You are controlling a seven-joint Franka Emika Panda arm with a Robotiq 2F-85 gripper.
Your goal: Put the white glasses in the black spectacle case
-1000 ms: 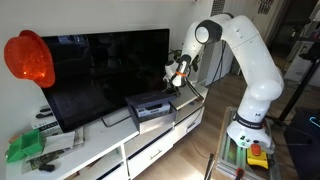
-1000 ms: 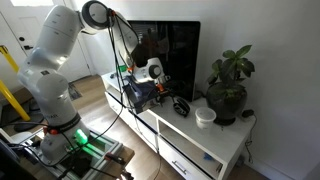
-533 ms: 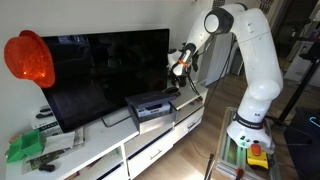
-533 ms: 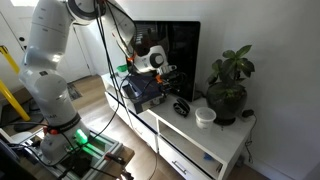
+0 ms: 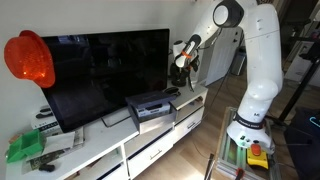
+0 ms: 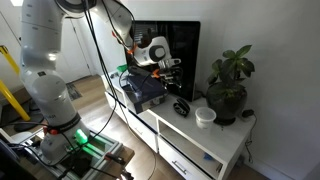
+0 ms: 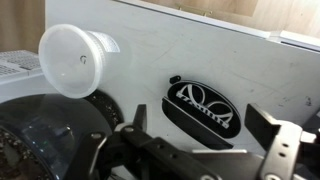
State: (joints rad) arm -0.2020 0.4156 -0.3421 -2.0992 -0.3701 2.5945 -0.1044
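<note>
White cabinet (image 7: 250,75): black case (image 7: 198,103), white cup (image 7: 75,60)

On the cabinet (image 6: 215,141) the spectacle case (image 6: 181,106) lies beside the cup (image 6: 205,117), the plant (image 6: 229,82) behind them

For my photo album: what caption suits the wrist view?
Open tool hovers above a black spectacle case, white cup nearby.

White rounded arm (image 5: 265,60); black end effector (image 7: 203,128)
</note>
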